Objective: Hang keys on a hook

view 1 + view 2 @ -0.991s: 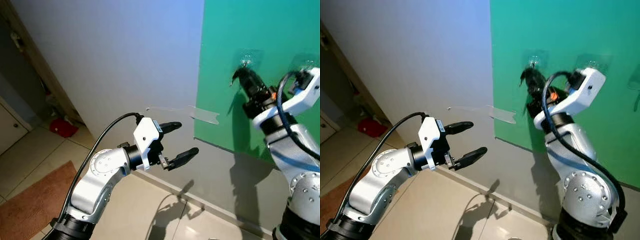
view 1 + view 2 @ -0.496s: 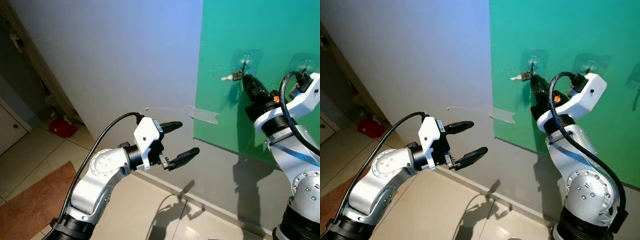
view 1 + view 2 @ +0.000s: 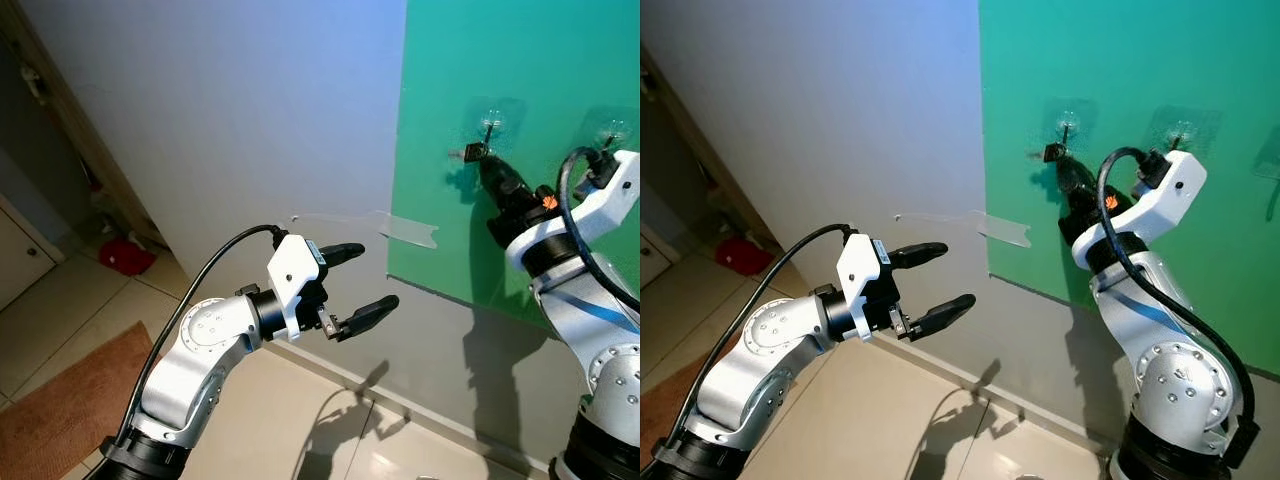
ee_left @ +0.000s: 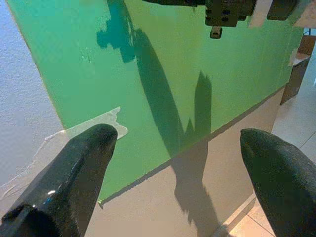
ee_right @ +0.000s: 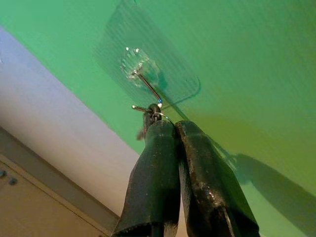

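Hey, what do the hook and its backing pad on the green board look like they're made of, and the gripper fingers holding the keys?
The hook looks like thin bare metal wire, glinting at its base. Its backing pad seems clear adhesive plastic: the green board shows through, with fine ridges. The right gripper, shut on the keys, has fingers of matte black, likely rubber or plastic.

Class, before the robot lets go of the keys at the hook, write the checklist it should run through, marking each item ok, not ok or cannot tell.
1. Right claw shut on the small dark keys: ok.
2. Key ring at the thin metal hook: ok.
3. Ring fully over the hook tip: cannot tell.
4. Clear adhesive pad flat on the green board: ok.
5. Left claw open, apart from the hook: ok.
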{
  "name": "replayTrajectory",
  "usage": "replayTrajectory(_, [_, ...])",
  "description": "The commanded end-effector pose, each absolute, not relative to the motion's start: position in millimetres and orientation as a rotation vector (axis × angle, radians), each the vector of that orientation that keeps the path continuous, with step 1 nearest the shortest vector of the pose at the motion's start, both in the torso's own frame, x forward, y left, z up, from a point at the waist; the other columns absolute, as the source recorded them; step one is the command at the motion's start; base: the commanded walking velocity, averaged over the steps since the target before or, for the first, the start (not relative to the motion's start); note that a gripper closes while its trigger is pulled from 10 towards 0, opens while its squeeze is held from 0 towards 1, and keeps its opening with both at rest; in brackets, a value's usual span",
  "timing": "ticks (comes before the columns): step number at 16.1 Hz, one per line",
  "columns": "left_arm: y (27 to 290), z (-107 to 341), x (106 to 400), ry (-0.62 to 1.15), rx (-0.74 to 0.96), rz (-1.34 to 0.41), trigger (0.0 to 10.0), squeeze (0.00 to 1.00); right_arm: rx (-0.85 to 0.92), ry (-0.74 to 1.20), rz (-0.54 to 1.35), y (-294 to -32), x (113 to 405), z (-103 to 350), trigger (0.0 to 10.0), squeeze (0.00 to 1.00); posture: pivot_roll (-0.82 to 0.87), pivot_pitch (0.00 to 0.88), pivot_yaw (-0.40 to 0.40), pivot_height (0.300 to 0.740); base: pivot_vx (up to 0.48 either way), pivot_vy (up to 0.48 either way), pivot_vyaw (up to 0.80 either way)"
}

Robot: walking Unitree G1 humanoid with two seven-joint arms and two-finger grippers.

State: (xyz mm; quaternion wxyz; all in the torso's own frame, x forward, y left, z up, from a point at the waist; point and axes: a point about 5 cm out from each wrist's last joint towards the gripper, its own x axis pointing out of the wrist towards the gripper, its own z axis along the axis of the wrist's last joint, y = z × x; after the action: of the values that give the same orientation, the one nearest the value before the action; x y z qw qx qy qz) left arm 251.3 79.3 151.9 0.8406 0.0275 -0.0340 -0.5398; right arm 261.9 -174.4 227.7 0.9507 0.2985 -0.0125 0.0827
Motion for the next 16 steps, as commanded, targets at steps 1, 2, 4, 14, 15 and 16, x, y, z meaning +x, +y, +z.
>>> replayTrajectory(1, [82, 155, 251, -0.075, 0.070, -1.143, 10.0, 0.00, 0.572, 0.006, 0.180, -170, 260, 225, 10.0, 0.00, -0.09, 0.000, 0.123, 0.740, 0.000, 0.000, 0.00])
replayTrajectory(2, [82, 155, 251, -0.074, 0.071, -1.144, 10.0, 0.00, 0.551, 0.027, 0.172, -170, 260, 221, 10.0, 0.00, -0.09, 0.000, 0.123, 0.740, 0.000, 0.000, 0.00])
replayTrajectory(4, [82, 155, 251, -0.073, 0.073, -1.143, 10.0, 0.00, 0.509, 0.057, 0.153, -171, 260, 215, 10.0, 0.00, -0.08, 0.000, 0.125, 0.740, 0.000, 0.000, 0.00])
replayTrajectory(14, [82, 159, 256, -0.106, 0.072, -1.113, 10.0, 0.00, 0.462, 0.090, 0.137, -176, 258, 198, 10.0, 1.00, -0.08, 0.000, 0.128, 0.740, 0.000, 0.000, 0.00])
replayTrajectory(15, [82, 159, 257, -0.107, 0.069, -1.106, 10.0, 0.00, 0.397, 0.135, 0.110, -179, 257, 188, 10.0, 1.00, -0.08, 0.000, 0.126, 0.740, 0.000, 0.000, 0.00])
replayTrajectory(16, [84, 160, 258, -0.114, 0.065, -1.084, 10.0, 0.00, 0.350, 0.166, 0.088, -180, 256, 179, 10.0, 1.00, -0.08, 0.000, 0.126, 0.740, 0.000, 0.000, 0.00])
